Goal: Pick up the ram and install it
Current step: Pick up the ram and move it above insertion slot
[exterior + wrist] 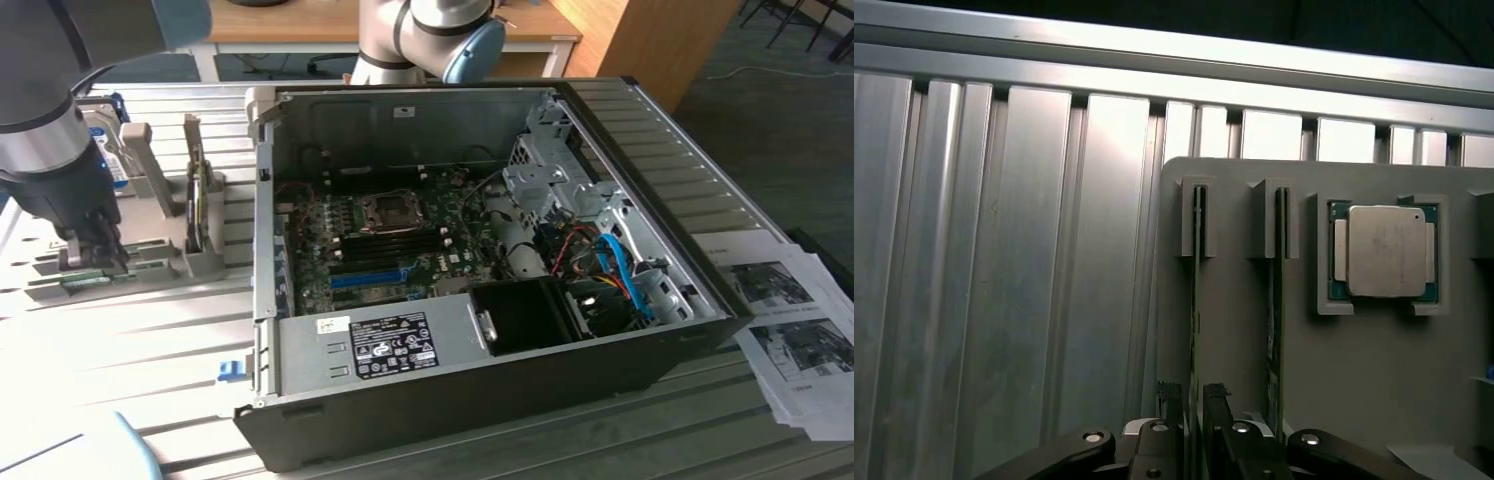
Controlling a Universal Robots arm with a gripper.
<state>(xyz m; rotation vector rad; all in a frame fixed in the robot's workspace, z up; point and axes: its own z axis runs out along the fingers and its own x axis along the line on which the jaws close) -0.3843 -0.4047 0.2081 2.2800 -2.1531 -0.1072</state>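
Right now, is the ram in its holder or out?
In: the ram stands on edge, slotted in the holder, gripper astride it.

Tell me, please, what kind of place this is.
Probably a robotics lab bench for computer assembly: an open computer case sits on a slotted aluminium table, with a grey parts holder carrying a processor.

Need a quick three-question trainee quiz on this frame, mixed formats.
1. True or false: the gripper has lifted the ram clear of the grey holder.
2. How many sticks stand on edge in the holder? A one, B two, C four.
3. Fill in: the square part lying flat in the holder's recess beside the sticks is the ___.

Key
1. False: the ram stands in its slot and the gripper straddles it, open.
2. B: the ram and a second stick.
3. processor.
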